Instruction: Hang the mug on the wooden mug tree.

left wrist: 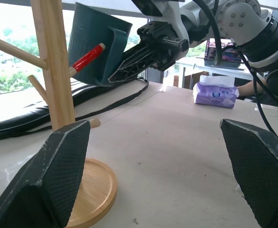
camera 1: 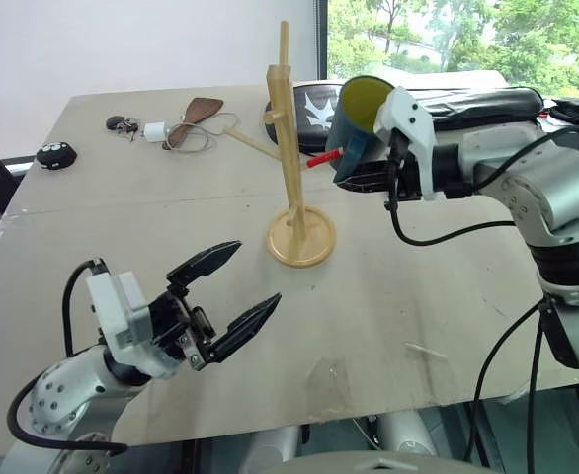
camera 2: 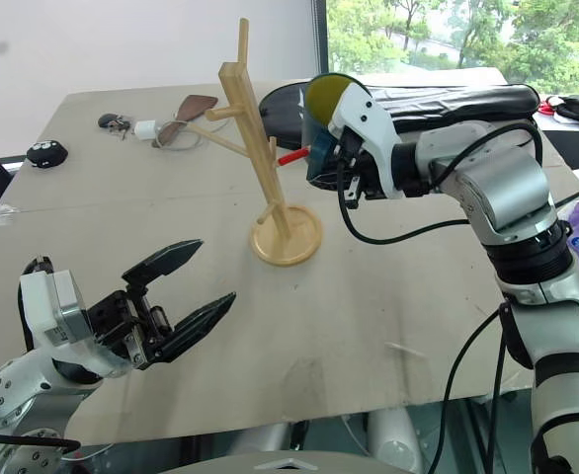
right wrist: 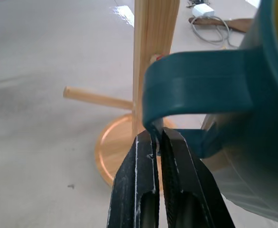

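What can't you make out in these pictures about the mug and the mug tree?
- Whether the red-tipped peg has entered the mug's handle: in the left wrist view the mug overlaps it; in the right wrist view the handle covers the tip.
- The mug tree top: cut off by the left wrist view's edge.
- Small items by the charger: too small.

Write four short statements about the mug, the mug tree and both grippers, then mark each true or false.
1. The right gripper is shut on the mug's handle. True.
2. The mug sits on the table. False: it is held in the air beside the wooden mug tree.
3. The left gripper is open and holds nothing. True.
4. The mug tree lies tipped over. False: it stands upright on its round base.
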Action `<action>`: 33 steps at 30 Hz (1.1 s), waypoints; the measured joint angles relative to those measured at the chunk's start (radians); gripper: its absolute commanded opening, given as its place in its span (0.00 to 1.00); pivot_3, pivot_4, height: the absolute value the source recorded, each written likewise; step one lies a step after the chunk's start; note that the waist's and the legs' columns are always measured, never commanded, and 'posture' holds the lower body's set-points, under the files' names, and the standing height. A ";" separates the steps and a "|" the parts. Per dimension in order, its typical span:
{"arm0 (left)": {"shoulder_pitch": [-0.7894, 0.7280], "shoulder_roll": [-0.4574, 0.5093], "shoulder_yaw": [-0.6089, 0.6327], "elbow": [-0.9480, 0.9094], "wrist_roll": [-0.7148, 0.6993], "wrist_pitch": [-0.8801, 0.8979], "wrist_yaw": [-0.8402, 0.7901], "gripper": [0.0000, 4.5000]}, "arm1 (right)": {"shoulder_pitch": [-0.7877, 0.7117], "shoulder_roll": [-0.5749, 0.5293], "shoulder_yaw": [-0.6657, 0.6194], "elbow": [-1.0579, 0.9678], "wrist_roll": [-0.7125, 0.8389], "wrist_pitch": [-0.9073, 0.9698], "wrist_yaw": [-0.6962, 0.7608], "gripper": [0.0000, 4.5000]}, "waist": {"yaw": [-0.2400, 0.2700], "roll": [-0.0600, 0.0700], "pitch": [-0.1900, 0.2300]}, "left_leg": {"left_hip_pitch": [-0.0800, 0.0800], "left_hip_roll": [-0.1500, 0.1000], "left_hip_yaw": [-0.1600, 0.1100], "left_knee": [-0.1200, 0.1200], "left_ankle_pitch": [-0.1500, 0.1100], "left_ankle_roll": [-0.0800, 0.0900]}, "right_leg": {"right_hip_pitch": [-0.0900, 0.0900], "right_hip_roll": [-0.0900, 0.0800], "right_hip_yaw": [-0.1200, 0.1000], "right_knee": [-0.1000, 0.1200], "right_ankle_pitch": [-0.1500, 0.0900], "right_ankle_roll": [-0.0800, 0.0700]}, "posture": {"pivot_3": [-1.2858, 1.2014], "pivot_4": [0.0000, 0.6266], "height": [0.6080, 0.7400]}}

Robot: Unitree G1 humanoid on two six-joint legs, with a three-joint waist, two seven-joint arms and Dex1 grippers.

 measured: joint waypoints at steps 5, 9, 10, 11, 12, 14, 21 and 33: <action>0.019 -0.010 0.000 0.000 0.001 -0.020 0.006 1.00 | -0.022 0.021 0.028 0.064 -0.029 -0.026 0.037 0.02 | 0.000 0.000 0.000 | 0.000 0.000 0.000 0.000 0.000 0.000 | 0.000 0.000 0.000 0.000 0.000 0.000 | 0.52 0.24 1.00; 0.017 -0.011 -0.004 -0.021 0.005 -0.020 0.035 1.00 | -0.050 0.047 0.041 0.096 -0.047 -0.028 0.055 0.02 | -0.002 0.000 0.000 | 0.000 0.000 0.000 0.000 0.000 0.000 | -0.001 0.000 0.000 0.000 0.000 0.000 | 0.52 0.24 1.00; 0.014 -0.011 -0.006 -0.023 0.006 -0.020 0.042 1.00 | -0.060 0.056 0.042 0.106 -0.052 -0.030 0.056 0.02 | -0.003 0.000 0.000 | 0.000 0.000 0.000 0.000 0.000 0.000 | -0.001 0.000 0.000 0.000 0.000 0.000 | 0.52 0.24 1.00; 0.008 -0.011 -0.012 -0.023 0.008 -0.018 0.054 1.00 | -0.072 0.059 0.054 0.119 -0.064 -0.036 0.066 0.02 | -0.004 0.000 0.000 | 0.000 0.000 0.000 0.000 0.000 0.000 | -0.001 0.000 0.000 0.000 0.000 0.000 | 0.52 0.24 1.00; 0.006 -0.011 -0.013 -0.023 0.008 -0.018 0.059 1.00 | -0.074 0.059 0.061 0.120 -0.069 -0.038 0.072 0.02 | -0.004 0.000 0.000 | 0.000 0.000 0.000 0.000 0.000 0.000 | -0.001 0.000 0.000 0.000 0.000 0.000 | 0.52 0.24 1.00; 0.001 -0.010 -0.014 -0.024 0.009 -0.014 0.072 1.00 | -0.074 0.061 0.071 0.123 -0.081 -0.056 0.090 0.14 | -0.004 0.000 0.000 | -0.001 0.000 0.000 0.000 0.000 0.000 | -0.001 0.000 0.000 0.000 0.000 0.000 | 0.52 0.24 1.00; -0.001 0.001 -0.039 -0.028 0.008 0.001 0.095 1.00 | -0.037 0.014 0.041 0.049 -0.074 -0.058 0.106 0.58 | 0.002 0.000 0.000 | -0.001 0.000 -0.001 0.000 0.000 0.000 | -0.001 0.000 -0.001 0.000 0.000 0.000 | 0.52 0.24 1.00; -0.054 0.085 -0.039 0.048 -0.016 0.078 0.057 1.00 | 0.264 -0.089 -0.357 -0.354 0.190 0.142 -0.024 0.58 | 0.017 -0.001 0.000 | -0.008 -0.001 -0.003 0.004 0.000 0.000 | -0.005 -0.001 -0.004 0.000 0.000 0.000 | 0.52 0.24 1.00</action>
